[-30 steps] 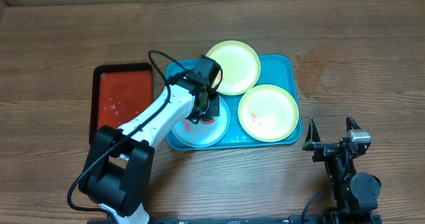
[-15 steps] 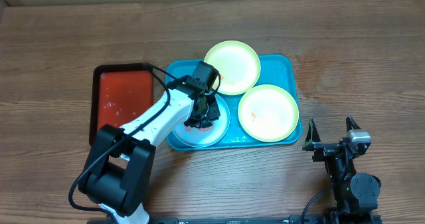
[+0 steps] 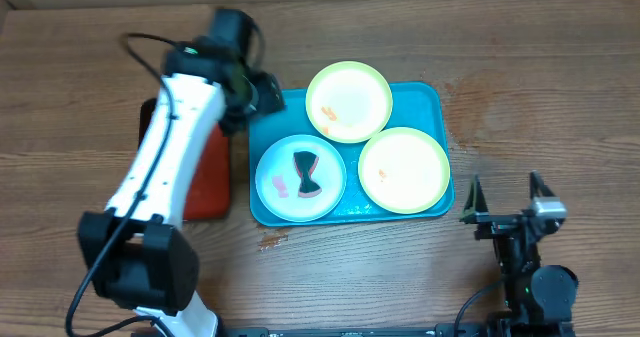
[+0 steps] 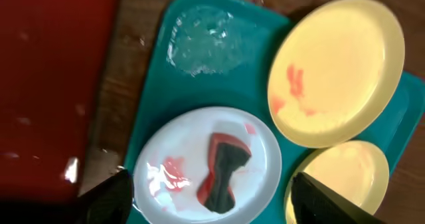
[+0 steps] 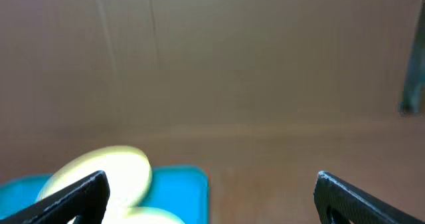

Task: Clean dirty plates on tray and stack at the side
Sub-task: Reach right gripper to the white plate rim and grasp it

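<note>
The left gripper (image 3: 256, 91) hangs above the far left corner of the tray (image 3: 420, 97), beside the red tray (image 3: 205, 177). It is blurred in the overhead view. In the left wrist view its fingers (image 4: 109, 197) are spread wide with nothing between them.

The right gripper (image 3: 506, 199) sits well apart from the tray, near the table's (image 3: 80, 67) front right edge, with its jaws also spread and empty.

All three plates lie on the turquoise tray:
- The light blue plate (image 3: 275, 162) is at the near left. It carries a red and black object (image 3: 306, 172) and a pink smear (image 3: 279, 186).
- One yellow-green plate (image 3: 349, 101) is at the far centre. It bears orange smears, and its far edge overhangs the tray rim.
- The second yellow-green plate (image 3: 403, 170) is at the near right, touching the first.

A wet, glossy patch (image 4: 206, 31) covers the tray floor at the far left corner.
</note>
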